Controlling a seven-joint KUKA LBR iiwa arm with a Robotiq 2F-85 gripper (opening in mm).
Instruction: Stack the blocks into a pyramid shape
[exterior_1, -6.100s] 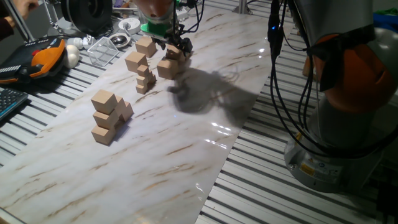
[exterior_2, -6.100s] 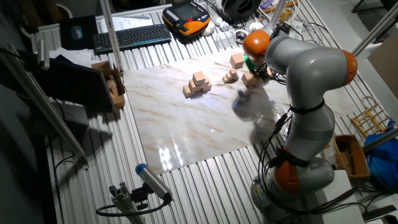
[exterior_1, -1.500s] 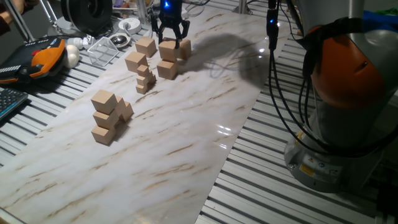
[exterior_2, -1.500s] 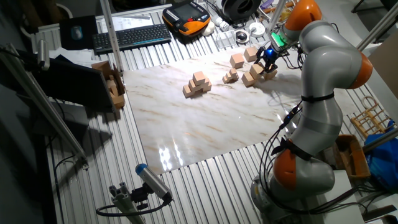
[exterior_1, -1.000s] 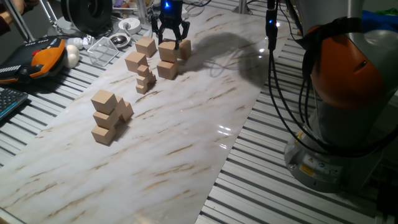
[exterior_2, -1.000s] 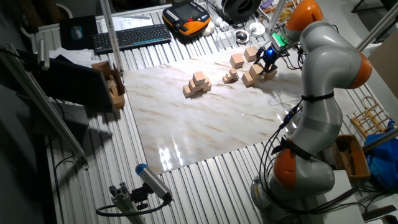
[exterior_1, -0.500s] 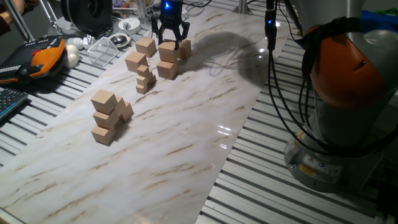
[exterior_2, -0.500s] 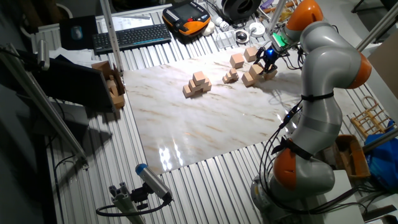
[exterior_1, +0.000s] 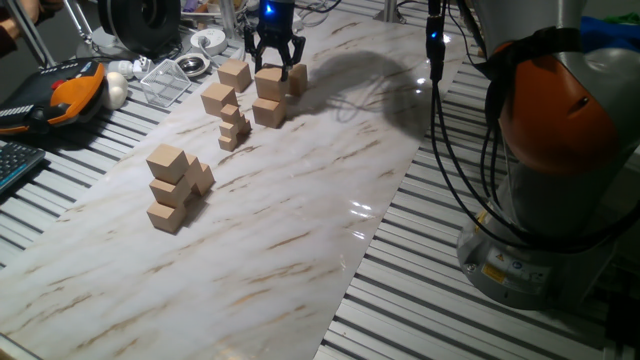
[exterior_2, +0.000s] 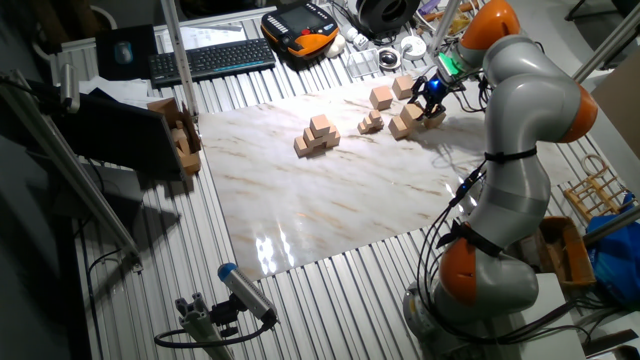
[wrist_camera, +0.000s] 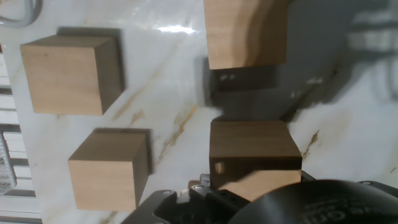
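My gripper (exterior_1: 275, 62) hangs at the far end of the marble board, its fingers spread just above and to either side of a tan block (exterior_1: 270, 82). That block rests on another block (exterior_1: 268, 111). A third block (exterior_1: 298, 78) stands right behind them. Two more blocks (exterior_1: 234, 74) (exterior_1: 217, 98) stand to the left. A stepped pile of tan blocks (exterior_1: 170, 186) stands nearer the camera. In the hand view the stacked block (wrist_camera: 252, 152) lies in shadow under the hand, with blocks beyond it (wrist_camera: 245, 31) and to the left (wrist_camera: 71, 73) (wrist_camera: 109, 168). In the other fixed view the gripper (exterior_2: 432, 88) is at the board's far right.
Several much smaller tan cubes (exterior_1: 233, 127) are piled between the two left blocks and the pile. A clear plastic box (exterior_1: 168, 82), an orange pendant (exterior_1: 70, 92) and a keyboard (exterior_1: 15, 165) lie off the board's left edge. The robot base (exterior_1: 555, 150) stands at the right.
Six seconds ago the gripper was open at a block beside the lone block; now that block sits on top of it. Nothing has moved in the last second and a half.
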